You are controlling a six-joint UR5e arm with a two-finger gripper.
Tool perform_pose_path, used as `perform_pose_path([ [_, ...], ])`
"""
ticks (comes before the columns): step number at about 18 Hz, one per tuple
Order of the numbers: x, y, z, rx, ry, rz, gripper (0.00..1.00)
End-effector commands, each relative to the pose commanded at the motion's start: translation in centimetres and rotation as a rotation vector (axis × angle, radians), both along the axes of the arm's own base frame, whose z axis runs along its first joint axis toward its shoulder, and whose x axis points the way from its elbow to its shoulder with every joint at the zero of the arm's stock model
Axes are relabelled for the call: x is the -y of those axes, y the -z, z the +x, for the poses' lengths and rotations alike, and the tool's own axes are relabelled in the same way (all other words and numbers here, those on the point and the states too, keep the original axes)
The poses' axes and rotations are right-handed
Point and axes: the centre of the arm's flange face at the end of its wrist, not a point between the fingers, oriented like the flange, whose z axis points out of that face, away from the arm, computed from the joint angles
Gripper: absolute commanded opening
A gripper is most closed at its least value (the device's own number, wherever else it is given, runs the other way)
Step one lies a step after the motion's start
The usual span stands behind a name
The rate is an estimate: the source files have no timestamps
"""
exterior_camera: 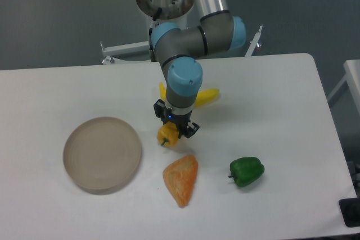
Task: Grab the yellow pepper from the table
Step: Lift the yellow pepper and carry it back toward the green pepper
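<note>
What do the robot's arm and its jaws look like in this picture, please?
The arm is made of grey metal tubes with light blue caps at the joints, rising from a round silver base. A thin black cable runs along the side of it near the base. The gripper is small and black, with a tiny blue light on it; its jaws are short and dark.

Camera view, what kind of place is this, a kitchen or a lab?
Probably a robotics lab: a grey-and-blue robot arm stands at a bare white table with what looks like toy produce, such as a green pepper.
</note>
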Motion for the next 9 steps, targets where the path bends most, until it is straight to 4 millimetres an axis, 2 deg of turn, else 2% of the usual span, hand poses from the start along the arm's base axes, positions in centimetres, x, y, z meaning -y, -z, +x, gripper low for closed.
perform_pose_path([
  [2,-0.1,-1.6,-1.1,0.007,-0.012,-0.010,0.00],
  [4,-0.6,-4.0,-3.0,0.001,0.003,0.001,0.00],
  [8,-0.4,-6.2,-6.0,-0.018,0.074,0.020,0.00],
  [9,-0.1,-6.6,-7.3,-0.028,0.103,0.029,0.00],
])
